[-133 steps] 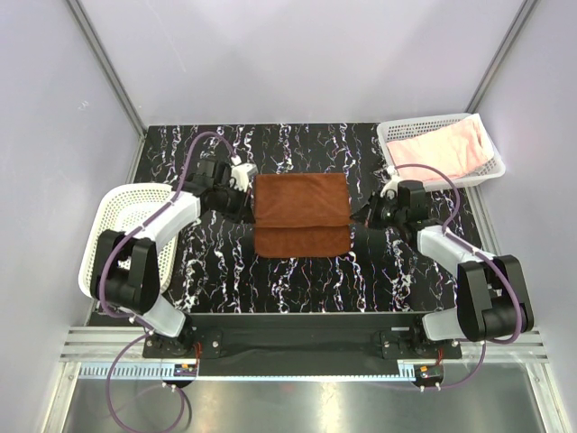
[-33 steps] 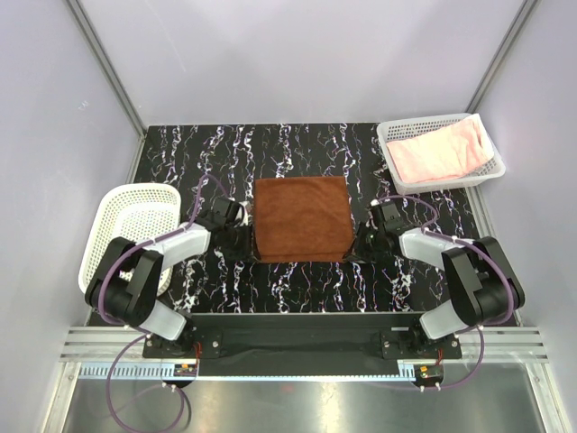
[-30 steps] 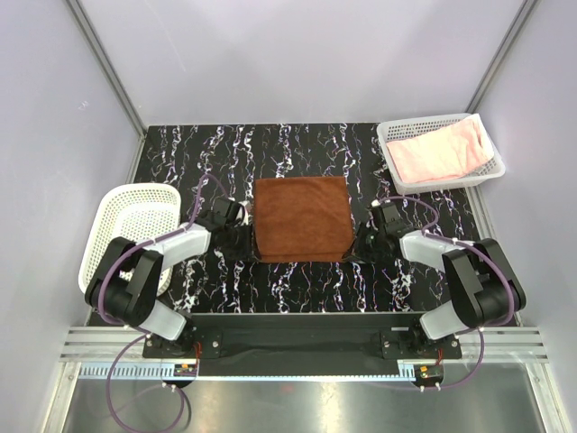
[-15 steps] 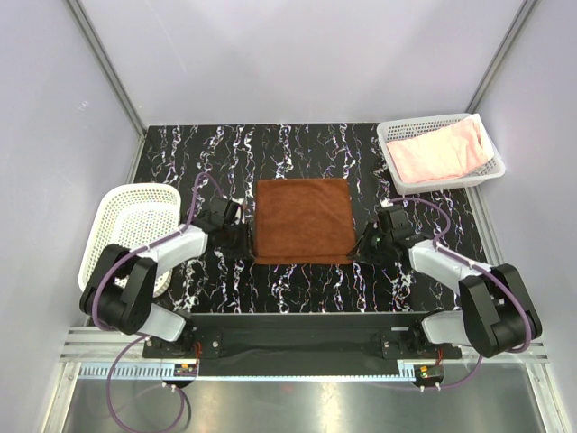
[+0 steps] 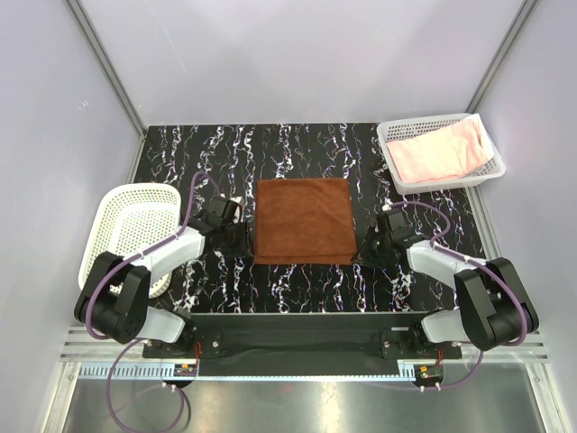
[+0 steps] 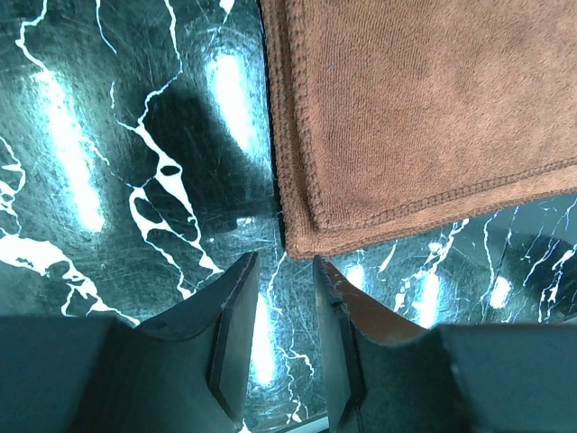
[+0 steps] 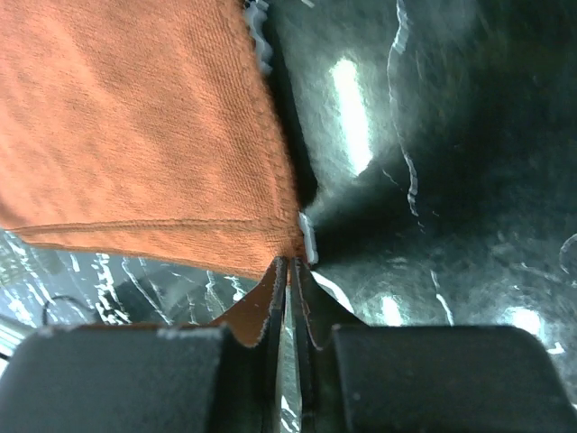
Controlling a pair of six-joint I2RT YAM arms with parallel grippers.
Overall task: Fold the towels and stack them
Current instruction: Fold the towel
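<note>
Just left of the rust-brown towel (image 5: 302, 219), by its near corner, we see the left claw (image 6: 284, 263) released, holding nothing. The towel lies flat and squared mid-worktop (image 5: 297, 144), apparently folded. At its near right corner the right claw (image 7: 290, 263) is clenched, nipping the cloth. Far right, the pink towel (image 5: 442, 153) lies flat and folded in a basket (image 5: 448, 183), so we judge stacking remains.
</note>
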